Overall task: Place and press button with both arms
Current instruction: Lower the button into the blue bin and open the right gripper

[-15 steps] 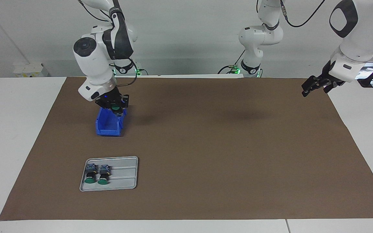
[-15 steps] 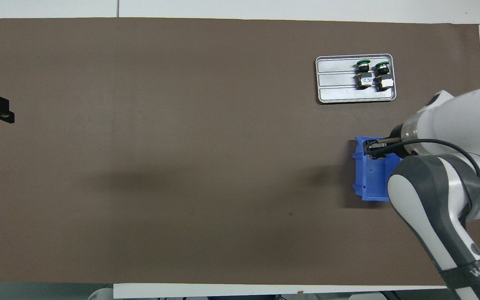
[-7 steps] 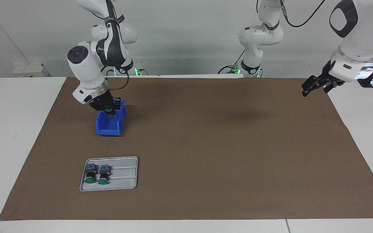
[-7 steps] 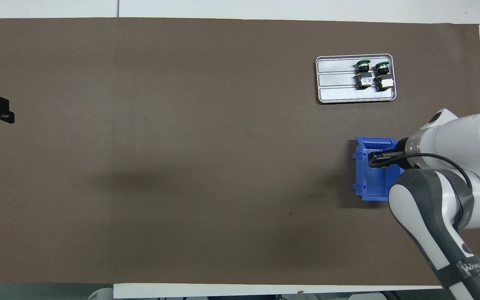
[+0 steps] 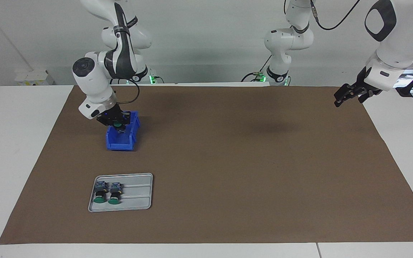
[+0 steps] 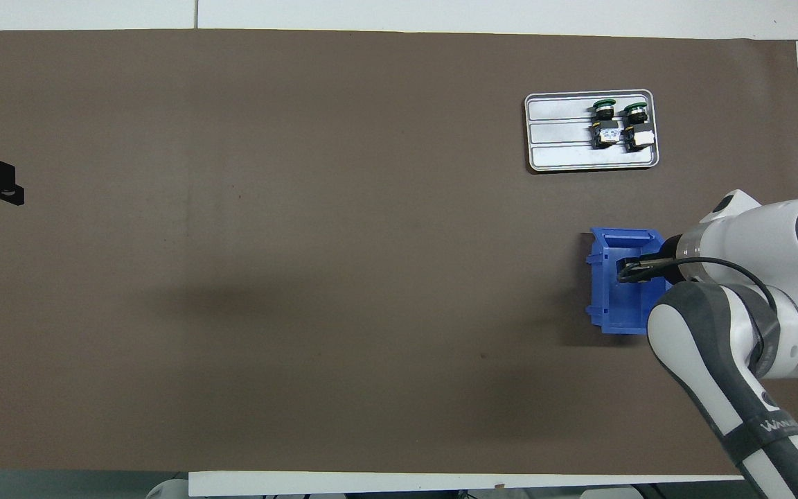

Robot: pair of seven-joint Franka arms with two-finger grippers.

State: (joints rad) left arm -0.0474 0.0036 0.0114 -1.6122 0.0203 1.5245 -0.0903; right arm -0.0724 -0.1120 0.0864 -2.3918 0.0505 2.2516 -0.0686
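In the facing view, at the upper left of the frame, the right gripper is lowered into the mouth of the blue bin. Its fingers are clamped on the button, whose green cap shows between them just above the bin's interior. The bin stands on the brown mat toward the right arm's end of the table.

At the lower left of the frame, the grey tray lies on the mat, farther from the robots than the bin and apart from it. Two more buttons lie side by side in it, at the tray end toward the right arm's end of the table, green caps pointing away from the robots.

At the upper right of the frame, the left gripper hangs in the air over the mat's edge, where the left arm waits. Its fingers are apart.
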